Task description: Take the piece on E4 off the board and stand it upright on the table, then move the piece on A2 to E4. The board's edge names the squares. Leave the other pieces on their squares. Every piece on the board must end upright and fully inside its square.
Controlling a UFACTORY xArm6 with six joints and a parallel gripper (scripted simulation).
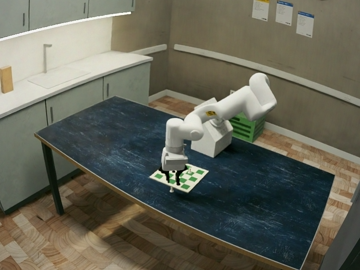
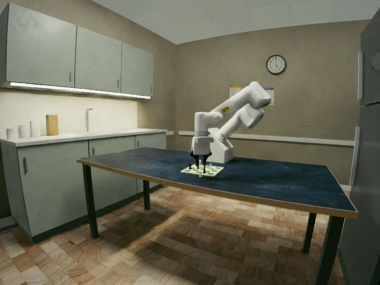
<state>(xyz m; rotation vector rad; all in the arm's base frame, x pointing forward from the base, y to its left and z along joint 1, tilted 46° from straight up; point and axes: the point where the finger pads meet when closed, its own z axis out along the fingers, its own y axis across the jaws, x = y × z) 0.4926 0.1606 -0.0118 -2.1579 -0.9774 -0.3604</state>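
Observation:
The small green and white chessboard (image 1: 194, 179) (image 2: 215, 169) lies near the table's front edge. A white piece (image 1: 172, 189) (image 2: 200, 175) stands upright on the table just off the board's front edge. My gripper (image 1: 172, 181) (image 2: 200, 168) hangs a little above it over the board's front part, fingers open and empty. Another white piece (image 1: 189, 168) (image 2: 200, 162) stands on the board behind the fingers. A small black piece (image 2: 190, 167) stands at the board's left side; in the top view the fingers hide the dark pieces. I cannot read the square labels.
The arm's white base (image 1: 213, 139) (image 2: 220, 151) stands on the table behind the board. A green crate (image 1: 247, 129) sits on the floor beyond it. The table's front edge (image 1: 139, 203) runs close to the off-board piece.

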